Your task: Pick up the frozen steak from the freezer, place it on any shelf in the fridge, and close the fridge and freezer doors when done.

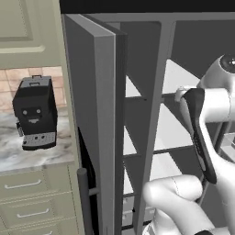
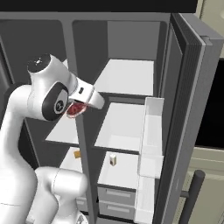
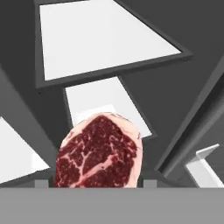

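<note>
I have the steak [image 3: 99,153] clamped in my end effector [image 2: 78,108], jaws closed on it and held apart by its thickness, and it hangs in the air just in front of the divider post between the freezer [image 2: 48,78] and the fridge [image 2: 127,83]. In the hand view the slab stands broadside to the camera, dark red with pale marbling, and the fridge's white shelves lie beyond it.

The step in hand, as I judge it, is carrying the steak across into the wider compartment. To do it well I should clear the divider post first, then swing in above the top shelf [image 2: 127,76], keeping the slab level and low enough to pass under the ceiling. I should only let go once it touches the panel, so it does not drop or slide. The inner bins [image 2: 151,135] of the open fridge door [image 2: 192,113] stand close on the right, so I should keep my elbow away from them.

The shelves are flat, white and bare near the top. A small white-and-red carton [image 2: 113,159] sits on a lower fridge shelf, and a small orange item [image 2: 77,154] on a lower freezer shelf. To the left of the open freezer door [image 1: 98,119], a black coffee machine [image 1: 35,113] stands on a marbled worktop [image 1: 32,153] above cream drawers.
</note>
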Controlling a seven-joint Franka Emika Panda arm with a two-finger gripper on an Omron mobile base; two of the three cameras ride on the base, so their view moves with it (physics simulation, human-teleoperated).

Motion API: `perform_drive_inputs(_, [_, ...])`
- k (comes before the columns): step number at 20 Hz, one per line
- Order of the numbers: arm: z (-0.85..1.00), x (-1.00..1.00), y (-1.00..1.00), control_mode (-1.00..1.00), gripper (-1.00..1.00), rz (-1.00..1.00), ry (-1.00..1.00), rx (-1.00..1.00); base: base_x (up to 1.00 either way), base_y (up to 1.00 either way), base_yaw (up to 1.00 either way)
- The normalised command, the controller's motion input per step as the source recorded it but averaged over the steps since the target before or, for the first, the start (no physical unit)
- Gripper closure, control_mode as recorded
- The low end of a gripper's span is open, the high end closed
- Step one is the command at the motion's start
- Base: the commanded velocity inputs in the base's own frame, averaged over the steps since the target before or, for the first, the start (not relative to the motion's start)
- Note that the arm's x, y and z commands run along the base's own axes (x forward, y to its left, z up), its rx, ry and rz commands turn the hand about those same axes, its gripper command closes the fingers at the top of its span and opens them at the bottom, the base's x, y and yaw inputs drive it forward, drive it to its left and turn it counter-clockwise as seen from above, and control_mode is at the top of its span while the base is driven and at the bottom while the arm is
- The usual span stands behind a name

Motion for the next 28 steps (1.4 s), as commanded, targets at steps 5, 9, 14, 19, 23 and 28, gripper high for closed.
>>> perform_drive_inputs(5, [0.0,1.0,-0.86,-1.0,1.0,-0.02,0.01,-0.01,0.0,0.0,0.0])
perform_drive_inputs(9, [0.0,1.0,-0.71,-1.0,1.0,0.0,0.0,0.0,0.0,0.0,0.0])
perform_drive_inputs(14, [0.0,1.0,-0.53,-1.0,1.0,0.0,0.0,0.0,0.0,0.0,0.0])
perform_drive_inputs(19, [0.0,1.0,-0.25,-1.0,1.0,0.03,0.0,0.0,0.0,0.0,0.0])
perform_drive_inputs(23, [-0.03,1.0,-0.2,-1.0,1.0,0.05,0.0,0.0,0.0,0.0,0.0])
perform_drive_inputs(28, [-0.08,1.0,-0.16,-1.0,-1.0,0.06,0.0,0.0,0.0,0.0,0.0])
